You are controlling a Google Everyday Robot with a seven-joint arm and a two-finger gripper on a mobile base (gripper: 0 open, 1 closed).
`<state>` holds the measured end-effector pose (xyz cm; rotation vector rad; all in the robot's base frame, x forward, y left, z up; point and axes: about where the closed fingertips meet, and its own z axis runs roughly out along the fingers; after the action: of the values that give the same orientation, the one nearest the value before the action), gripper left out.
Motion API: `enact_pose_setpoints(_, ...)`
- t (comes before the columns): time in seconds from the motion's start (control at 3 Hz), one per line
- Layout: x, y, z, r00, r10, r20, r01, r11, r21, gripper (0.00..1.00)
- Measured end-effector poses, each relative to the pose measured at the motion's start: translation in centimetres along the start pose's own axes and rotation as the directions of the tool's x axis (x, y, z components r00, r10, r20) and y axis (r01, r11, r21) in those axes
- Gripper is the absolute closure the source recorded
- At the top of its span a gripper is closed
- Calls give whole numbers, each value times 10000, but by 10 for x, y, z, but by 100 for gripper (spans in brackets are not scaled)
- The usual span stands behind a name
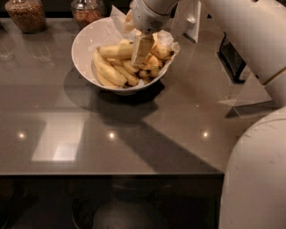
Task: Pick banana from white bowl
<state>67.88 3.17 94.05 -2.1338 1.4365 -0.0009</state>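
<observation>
The robot's pale body (254,179) fills the near right corner, in front of a glossy grey table (134,134). Farther back, left of centre, the white bowl (82,38) stands on the table with its paper liner (167,42) showing at the right rim. It holds a heap of yellow bananas. The banana (114,51) lies nearly level across the far part of the heap, its right end under the gripper (141,59). The gripper points down into the bowl and meets the fruit; whether it grips anything cannot be told. The arm (250,31) reaches in from the far right. Two glass jars (27,13) (86,11) of brown grains stand at the far left.
</observation>
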Motion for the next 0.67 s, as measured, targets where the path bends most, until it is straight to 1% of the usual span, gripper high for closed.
enact_pose_setpoints(0.33,11,-5,6,9983,-56,-587,58,10000,31,35)
enact_pose_setpoints(0.67,10,-5,4,9982,-62,-593,63,10000,29,54)
